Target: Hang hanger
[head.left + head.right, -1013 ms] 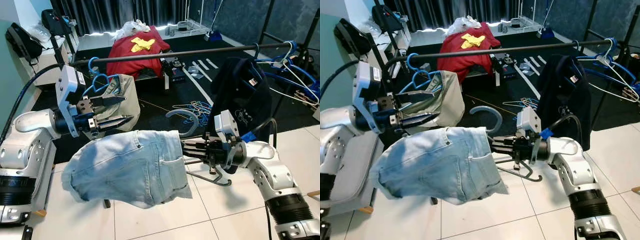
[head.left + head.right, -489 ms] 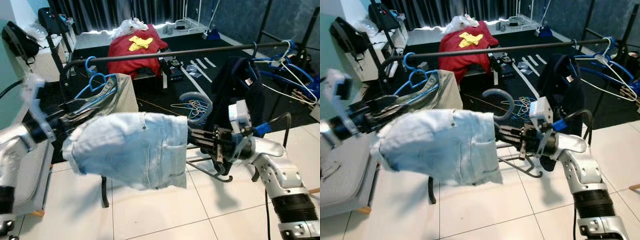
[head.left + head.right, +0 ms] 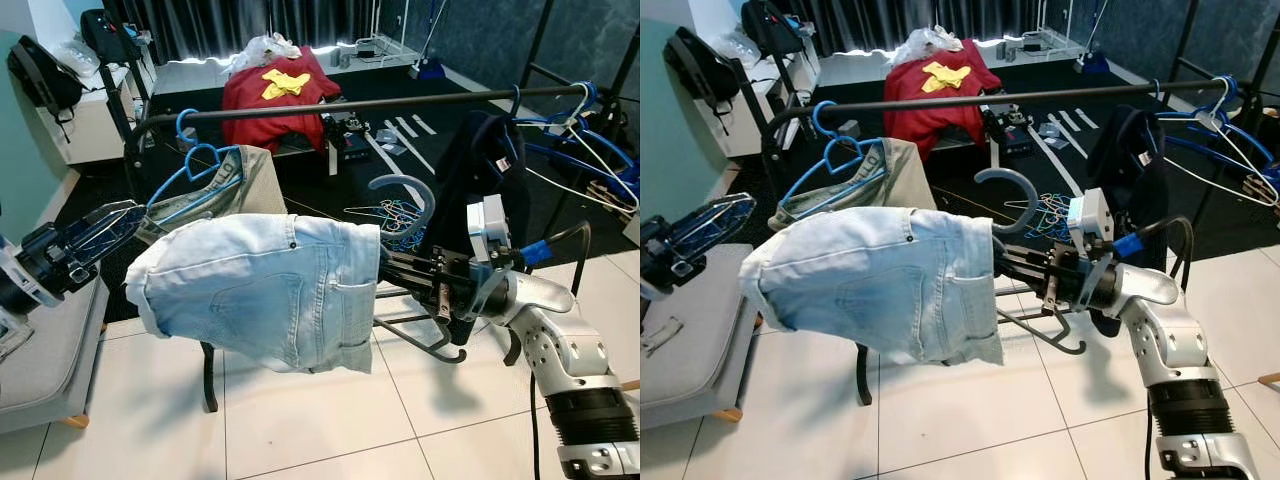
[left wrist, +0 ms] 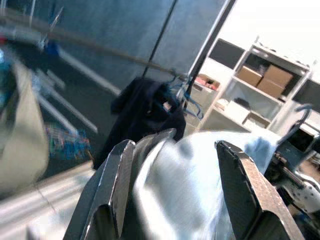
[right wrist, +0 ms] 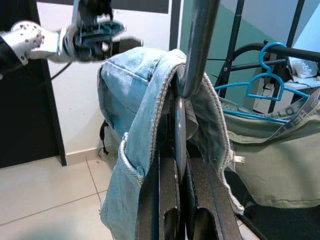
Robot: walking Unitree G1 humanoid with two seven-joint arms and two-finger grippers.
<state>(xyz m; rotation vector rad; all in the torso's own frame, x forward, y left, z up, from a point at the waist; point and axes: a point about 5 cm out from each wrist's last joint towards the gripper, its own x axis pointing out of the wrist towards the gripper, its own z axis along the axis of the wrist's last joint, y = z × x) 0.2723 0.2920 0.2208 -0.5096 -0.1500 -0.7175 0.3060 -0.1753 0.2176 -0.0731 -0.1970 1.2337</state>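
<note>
Light-blue denim shorts (image 3: 260, 290) hang over a grey hanger whose hook (image 3: 400, 192) curves up just below the black rail (image 3: 340, 105). My right gripper (image 3: 390, 268) is shut on the hanger's neck; in the right wrist view the fingers (image 5: 165, 185) pinch the grey stem (image 5: 181, 135) with denim (image 5: 135, 100) draped on both sides. My left gripper (image 3: 100, 225) stands open to the left of the shorts, apart from them. In the left wrist view its fingers (image 4: 112, 185) are spread, with blurred denim (image 4: 185, 185) beyond them.
On the rail hang a beige garment (image 3: 250, 175) on a blue hanger and a dark garment (image 3: 480, 170), with blue and white hangers (image 3: 585, 130) at the right end. A red cloth (image 3: 275, 95) lies over a low piece of furniture and loose hangers (image 3: 385, 215) lie on the floor. A grey seat (image 3: 50, 340) stands at the left.
My left gripper has drawn back to the left, away from the shorts. The right gripper has lifted the hanger slightly, so its hook sits nearer the rail. The camera has shifted a little.
</note>
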